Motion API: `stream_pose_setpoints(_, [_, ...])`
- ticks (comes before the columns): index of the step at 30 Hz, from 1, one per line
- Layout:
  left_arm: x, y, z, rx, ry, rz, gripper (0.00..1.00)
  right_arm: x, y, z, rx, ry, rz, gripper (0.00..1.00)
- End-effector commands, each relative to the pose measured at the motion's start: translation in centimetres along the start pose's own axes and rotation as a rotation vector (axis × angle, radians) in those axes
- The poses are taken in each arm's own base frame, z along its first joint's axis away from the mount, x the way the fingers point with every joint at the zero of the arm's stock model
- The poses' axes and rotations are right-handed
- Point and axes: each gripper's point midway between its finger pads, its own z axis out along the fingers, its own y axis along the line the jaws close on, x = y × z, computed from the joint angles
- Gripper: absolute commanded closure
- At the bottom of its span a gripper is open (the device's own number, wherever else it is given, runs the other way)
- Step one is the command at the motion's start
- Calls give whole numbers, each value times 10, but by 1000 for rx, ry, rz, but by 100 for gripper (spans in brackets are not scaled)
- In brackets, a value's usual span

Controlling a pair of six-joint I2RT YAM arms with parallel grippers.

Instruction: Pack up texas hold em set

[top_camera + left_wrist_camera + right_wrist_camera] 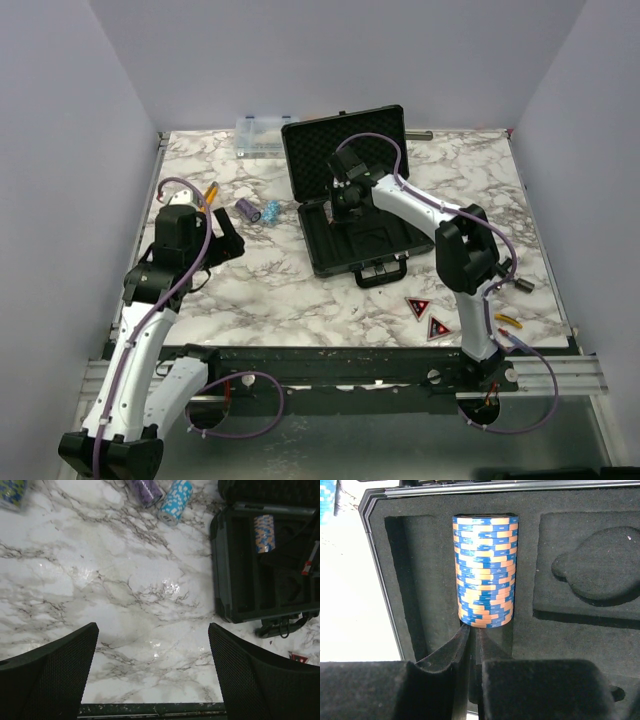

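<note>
Briefcase: the black briefcase point(322, 233) lies open at the centre of the top view on the marble table point(500, 200). Its foam-lined lid stands up at the far side and its handle faces the near edge.
Tray: in the right wrist view the foam tray fills the frame, with long slots on the left and a shaped recess on the right.
Blue-and-orange chip stack: the blue-and-orange chip stack point(486, 570) lies on its side in the second slot from the left, upper centre of that view.
Right end effector: the right end effector point(471, 632) is inside the case. Its fingers are narrow, almost together, and hold nothing. The tips are at the near end of the stack; contact cannot be told.
Left end effector: the left end effector point(152, 627) hangs over bare table left of the case, spread wide with nothing between the fingers.
Loose chips: a purple chip stack point(247, 209) and a light blue chip stack point(271, 212) lie side by side on the table, just left of the case.
Triangles: two red-black triangles point(418, 306) lie close together at the lower right of the top view, near the right arm's base.
Organiser box: a clear organiser box point(262, 135) sits at the far edge, left of the lid.
</note>
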Motion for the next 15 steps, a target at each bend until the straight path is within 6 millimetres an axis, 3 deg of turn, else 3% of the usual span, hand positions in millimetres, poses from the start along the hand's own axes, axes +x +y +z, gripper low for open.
stream_pose_setpoints(1, [-29, -3, -16, -41, -59, -12, 9, -9, 3, -19, -12, -42, -21, 86])
stream_pose_setpoints(8, [-61, -18, -30, -24, -101, -35, 8, -17, 13, -60, -61, -97, -32, 63])
stream_pose_setpoints(15, [-87, -29, -31, -20, -126, -57, 8, -27, 21, -105, -110, -178, -28, 44])
